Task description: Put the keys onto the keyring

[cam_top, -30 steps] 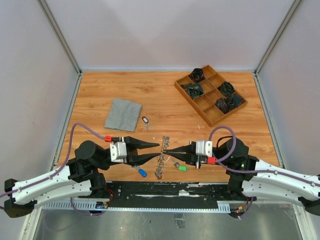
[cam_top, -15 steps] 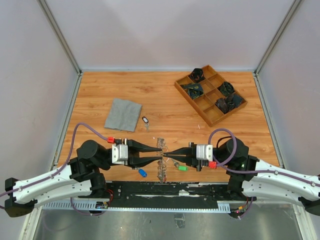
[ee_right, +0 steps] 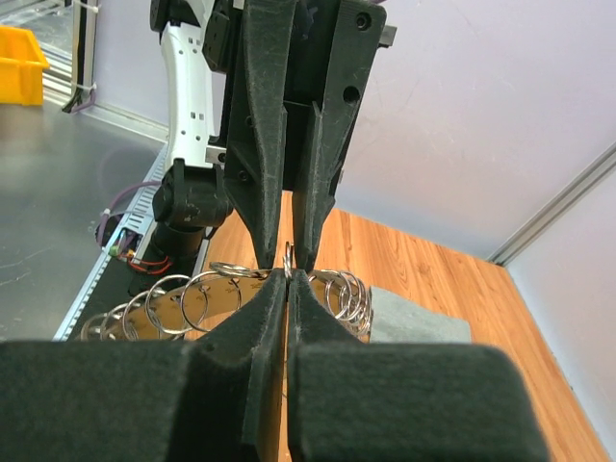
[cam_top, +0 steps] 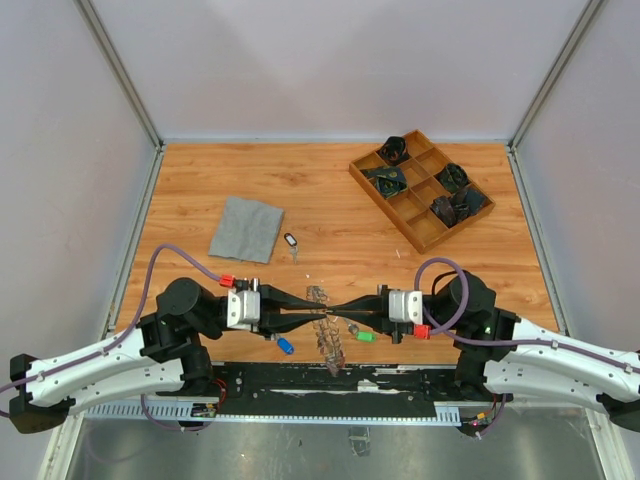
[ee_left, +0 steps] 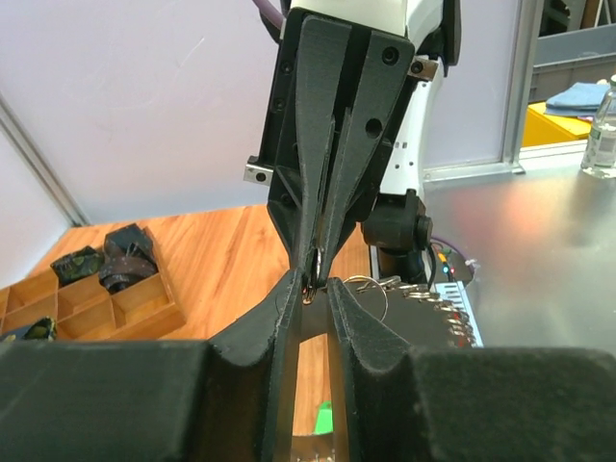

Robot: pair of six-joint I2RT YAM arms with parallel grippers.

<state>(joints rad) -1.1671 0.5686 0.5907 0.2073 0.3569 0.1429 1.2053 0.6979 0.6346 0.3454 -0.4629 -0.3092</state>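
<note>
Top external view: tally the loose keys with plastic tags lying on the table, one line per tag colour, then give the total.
blue-tagged key: 1
green-tagged key: 1
black-tagged key: 1
Total: 3
The small grey piece beside the green one is too small to identify, so it is left out.

the keyring (cam_top: 326, 325), crowded with small silver rings (cam_top: 331, 352), shows edge-on as a spiky grey strip. a blue-tagged key (cam_top: 285, 346) and green-tagged key (cam_top: 366, 336) lie beside it, a black-tagged key (cam_top: 291, 241) farther back.
</note>
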